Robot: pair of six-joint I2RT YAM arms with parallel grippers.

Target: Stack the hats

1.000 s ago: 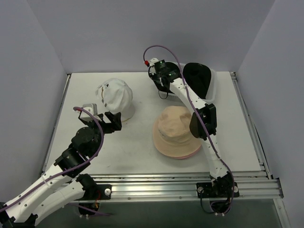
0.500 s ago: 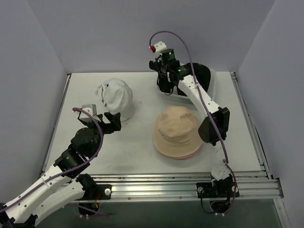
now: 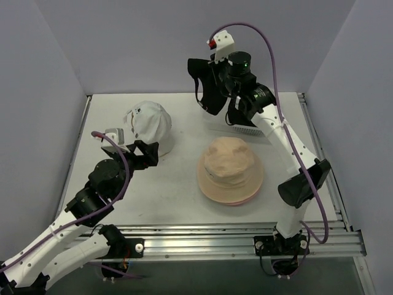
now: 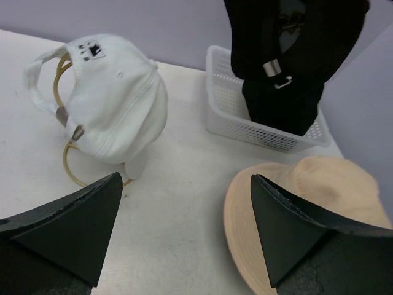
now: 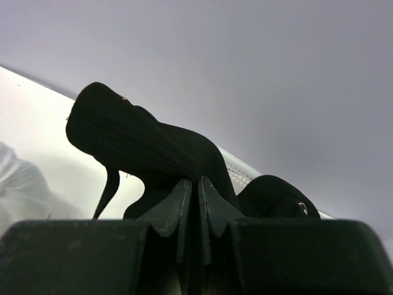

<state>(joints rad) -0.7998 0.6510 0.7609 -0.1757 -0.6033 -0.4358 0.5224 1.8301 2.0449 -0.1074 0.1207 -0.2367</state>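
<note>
Currently, the right gripper (image 5: 198, 198) has its fingers pressed together on a fold of the black cap (image 3: 206, 92), which hangs in the upper centre of the top view, over the white mesh basket (image 4: 245, 120). The left gripper (image 3: 146, 155) is spread wide and holds nothing, just beside the white cap (image 3: 150, 126) at centre left. That cap sits on the tabletop. The tan bucket hat (image 3: 230, 169) lies right of centre.

Flat white tabletop (image 3: 178, 196), enclosed by plain pale-lavender walls (image 3: 123, 43) at back, left, right. Ribbed aluminium rail frame (image 3: 202, 235) along near edge. Even, diffuse lighting.
</note>
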